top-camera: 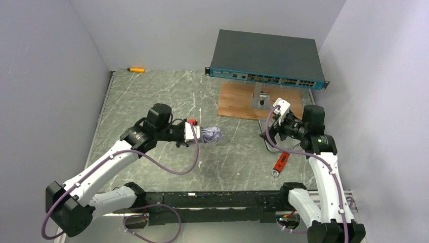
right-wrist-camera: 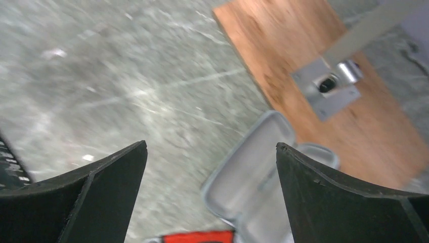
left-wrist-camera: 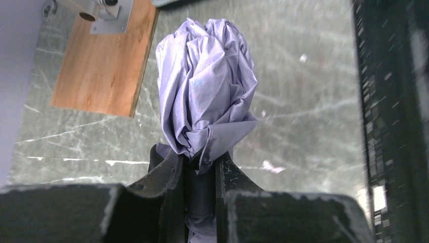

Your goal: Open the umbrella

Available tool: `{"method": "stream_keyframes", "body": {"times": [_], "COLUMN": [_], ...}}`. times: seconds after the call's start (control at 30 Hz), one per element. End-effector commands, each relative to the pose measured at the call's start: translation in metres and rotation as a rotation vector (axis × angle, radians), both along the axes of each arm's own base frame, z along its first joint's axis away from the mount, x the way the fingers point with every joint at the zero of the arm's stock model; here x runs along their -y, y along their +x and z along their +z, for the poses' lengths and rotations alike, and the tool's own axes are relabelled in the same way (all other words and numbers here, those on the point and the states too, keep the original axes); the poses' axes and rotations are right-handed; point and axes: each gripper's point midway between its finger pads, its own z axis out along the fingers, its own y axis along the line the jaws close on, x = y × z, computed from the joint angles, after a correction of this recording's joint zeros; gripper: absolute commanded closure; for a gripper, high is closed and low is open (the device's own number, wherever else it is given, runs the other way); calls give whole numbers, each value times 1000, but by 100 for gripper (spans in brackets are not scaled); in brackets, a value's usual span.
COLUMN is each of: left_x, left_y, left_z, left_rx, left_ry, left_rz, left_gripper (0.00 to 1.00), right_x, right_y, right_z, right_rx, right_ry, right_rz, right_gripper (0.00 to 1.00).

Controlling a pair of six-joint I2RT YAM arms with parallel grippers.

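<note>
Left end effector [left-wrist-camera: 200, 169] is nearly closed, clamped on the folded umbrella [left-wrist-camera: 205, 86]. Its crumpled silvery canopy juts beyond the fingers, over the middle of the counter [top-camera: 152, 96]. Right end effector [right-wrist-camera: 211, 152] stands wide open, gripping nothing, near the wooden board [right-wrist-camera: 283, 61].

The crumpled silvery-lilac fabric umbrella [left-wrist-camera: 205, 91] sinks at 6 o'clock between the dark fingers of my left gripper [left-wrist-camera: 197, 158], so its shaft and handle are hidden. My right wrist view is blurred. There a pale grey rounded object [right-wrist-camera: 253, 177] at 5 o'clock and a red strip [right-wrist-camera: 197, 237] at 6 o'clock are cut by the bottom edge, and I cannot tell what they are.
</note>
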Motion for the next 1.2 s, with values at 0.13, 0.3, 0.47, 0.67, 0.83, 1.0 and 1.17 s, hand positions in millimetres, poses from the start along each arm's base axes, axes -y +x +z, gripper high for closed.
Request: {"method": "stream_keyframes", "body": {"times": [0.13,0.3,0.47,0.67,0.83,1.0,1.17], "left_x": [7,10,12,12,11,16,19], "left_y": [-30,-39,-44,-40,-44,-48,-48], "left_z": [90,108,109,103,101,97,97], "left_rx": [-377,-513,-555,-528,-466,-444,-405], "left_ry": [-262,-311,-327,-306,-256,-215,-182], "left_rz": [5,-29,-51,-48,-85,-114,-128], "left_gripper": [100,100,100,100,100,100,100], "right_x": [-70,-109,-153,-203,-225,-238,-243], "right_y": [-39,-54,-71,-87,-86,-89,-78], "right_z": [73,93,105,122,118,115,108], "right_rx": [-87,-87,-71,-69,-70,-56,-1], "right_ry": [335,354,396,431,402,369,327], "right_rz": [293,408,516,631,660,703,701], "right_gripper": [0,1,1,3,5,15,36]}}
